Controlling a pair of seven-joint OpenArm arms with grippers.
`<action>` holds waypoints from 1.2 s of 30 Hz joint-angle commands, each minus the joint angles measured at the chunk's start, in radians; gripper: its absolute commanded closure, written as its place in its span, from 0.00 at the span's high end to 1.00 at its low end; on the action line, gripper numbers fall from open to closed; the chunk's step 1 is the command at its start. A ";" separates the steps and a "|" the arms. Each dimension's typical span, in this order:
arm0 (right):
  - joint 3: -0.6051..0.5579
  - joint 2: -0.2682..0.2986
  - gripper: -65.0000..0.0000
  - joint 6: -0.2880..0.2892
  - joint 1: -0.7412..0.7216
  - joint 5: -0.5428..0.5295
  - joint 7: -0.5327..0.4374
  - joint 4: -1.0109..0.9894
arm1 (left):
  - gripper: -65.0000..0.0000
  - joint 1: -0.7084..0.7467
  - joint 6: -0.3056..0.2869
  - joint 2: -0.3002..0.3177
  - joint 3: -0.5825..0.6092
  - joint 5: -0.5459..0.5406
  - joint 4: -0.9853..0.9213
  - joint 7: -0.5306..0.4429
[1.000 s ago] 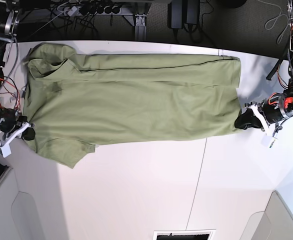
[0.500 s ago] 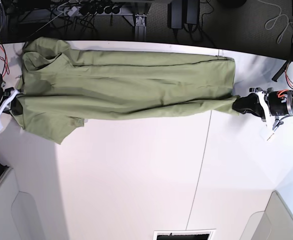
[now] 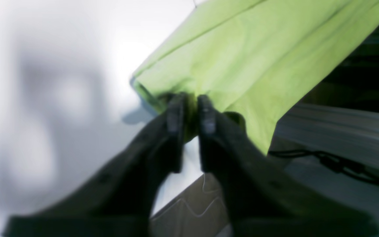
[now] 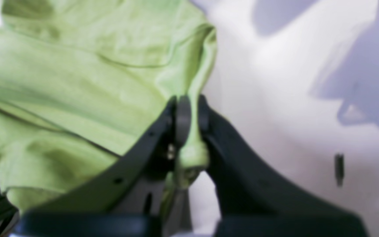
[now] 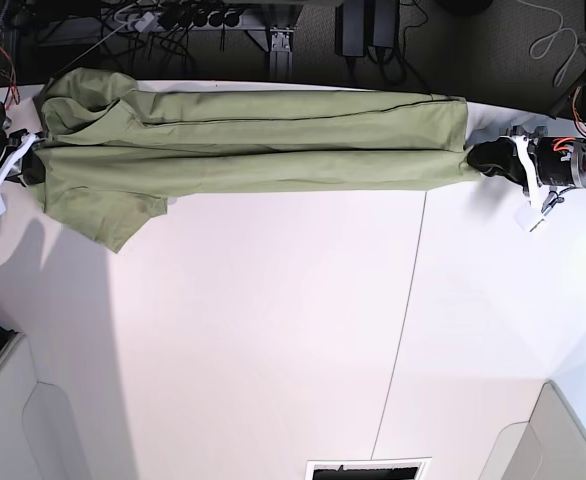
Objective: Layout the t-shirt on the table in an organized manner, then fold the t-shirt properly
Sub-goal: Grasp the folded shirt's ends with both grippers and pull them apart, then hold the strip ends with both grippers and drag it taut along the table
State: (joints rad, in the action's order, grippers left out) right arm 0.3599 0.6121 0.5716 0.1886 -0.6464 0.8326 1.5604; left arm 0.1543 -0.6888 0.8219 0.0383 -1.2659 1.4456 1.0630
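The olive-green t-shirt (image 5: 253, 140) is stretched in a long narrow band along the far edge of the white table (image 5: 273, 330). My left gripper (image 5: 481, 158) is shut on the shirt's hem corner at the right; in the left wrist view its fingers (image 3: 189, 113) pinch the green cloth (image 3: 252, 56). My right gripper (image 5: 31, 165) is shut on the shoulder end at the left; in the right wrist view it (image 4: 189, 113) clamps a bunched fold of the shirt (image 4: 77, 82). A sleeve (image 5: 113, 215) hangs toward the front.
A thin dark seam (image 5: 403, 310) runs across the table. Grey bins stand at the front left corner (image 5: 13, 420) and front right corner (image 5: 563, 440). Cables and dark equipment (image 5: 273, 25) lie beyond the far edge. A dark slot (image 5: 368, 470) shows at the front edge.
Both grippers have carried the near edge of the shirt toward the far edge of the table. The shirt has gone from a wide spread to a narrow folded band.
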 commanded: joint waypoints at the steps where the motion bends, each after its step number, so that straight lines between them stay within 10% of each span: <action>1: 0.011 0.022 0.24 0.001 -0.008 -0.009 -0.009 0.016 | 0.23 -0.013 -0.009 0.011 -0.010 -0.016 0.012 -0.019; 4: 0.020 0.023 0.46 0.000 -0.008 -0.027 -0.003 0.023 | 0.26 -0.013 -0.009 -0.008 -0.010 -0.016 0.012 -0.019; 13: 0.098 0.015 0.47 -0.009 -0.100 -0.064 -0.070 0.060 | 0.26 -0.012 -0.009 -0.027 -0.010 0.012 0.012 -0.019; 25: -0.240 -0.070 0.46 -0.022 -0.355 0.108 -0.107 -0.266 | 0.26 -0.013 -0.009 -0.026 -0.010 0.009 0.012 -0.025; 27: -0.273 -0.070 0.34 -0.023 -0.357 0.104 -0.106 -0.285 | 0.26 -0.013 -0.009 -0.026 -0.011 0.010 0.012 -0.035; 29: -0.284 -0.075 0.02 -0.022 -0.357 0.071 -0.079 -0.282 | 0.26 -0.016 -0.009 -0.026 -0.011 0.010 0.012 -0.036; 36: -0.235 -0.078 0.00 -0.022 -0.332 -0.067 0.040 -0.133 | 0.29 -0.016 -0.009 -0.024 -0.011 0.013 0.012 -0.042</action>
State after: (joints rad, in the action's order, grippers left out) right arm 0.1127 0.5144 0.5457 -0.1268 -0.6949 0.8883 1.4117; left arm 0.1520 -0.6888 0.7757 0.0383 -1.2343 1.4456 1.0386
